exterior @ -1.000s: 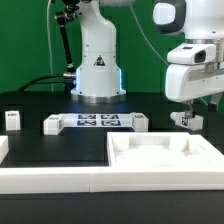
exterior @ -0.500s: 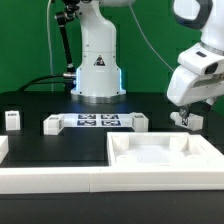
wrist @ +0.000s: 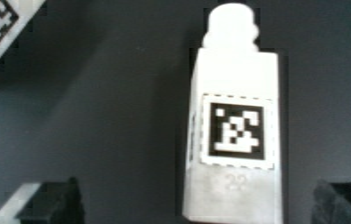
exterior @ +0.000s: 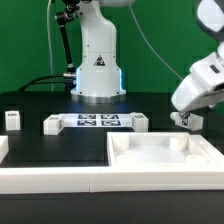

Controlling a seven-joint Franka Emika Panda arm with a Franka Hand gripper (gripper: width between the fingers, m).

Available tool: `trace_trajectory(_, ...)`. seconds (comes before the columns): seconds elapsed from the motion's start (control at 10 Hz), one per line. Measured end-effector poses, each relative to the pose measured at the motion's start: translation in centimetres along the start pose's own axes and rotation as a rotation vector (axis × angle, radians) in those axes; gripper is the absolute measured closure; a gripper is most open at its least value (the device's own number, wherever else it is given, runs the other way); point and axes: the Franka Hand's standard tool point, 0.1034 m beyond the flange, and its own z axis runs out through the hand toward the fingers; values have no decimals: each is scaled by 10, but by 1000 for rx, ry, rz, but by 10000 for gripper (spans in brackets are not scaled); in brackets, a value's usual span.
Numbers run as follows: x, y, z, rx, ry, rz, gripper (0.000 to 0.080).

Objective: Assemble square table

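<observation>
- I am seeing the gripper (exterior: 187,119) hanging low over the black table (exterior: 40,145), at the exterior view's right, just behind the far corner of the tabletop (exterior: 150,158).
- In the wrist view, its jaws are standing wide apart and gripping nothing; a dark finger (wrist: 47,203) is showing on each side of the fourth leg (wrist: 238,120).
- The fourth leg is lying flat on the black surface, tag facing up, between the fingers and touching neither.
- The tabletop is lying rim up near the front, just behind the long white rail (exterior: 50,178).
- The first leg (exterior: 12,120), second leg (exterior: 52,124) and third leg (exterior: 140,123) are sitting further back, well apart from the gripper.
- The marker board (exterior: 97,121) is lying between the second leg and the third leg.
</observation>
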Motion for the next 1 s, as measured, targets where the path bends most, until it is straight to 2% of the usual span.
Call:
trace_trajectory(0.2,0,-1,6,11,-114,-4,151)
trace_trajectory(0.3,-4,-1,8,16,-194,-7,151)
trace_trajectory(0.5,-3,-2,14,32,-349,-14,151)
trace_trajectory(0.6,-1,-2,15,37,-377,-15,151)
trace_trajectory(1.0,6,-2,23,39,-351,-19,151)
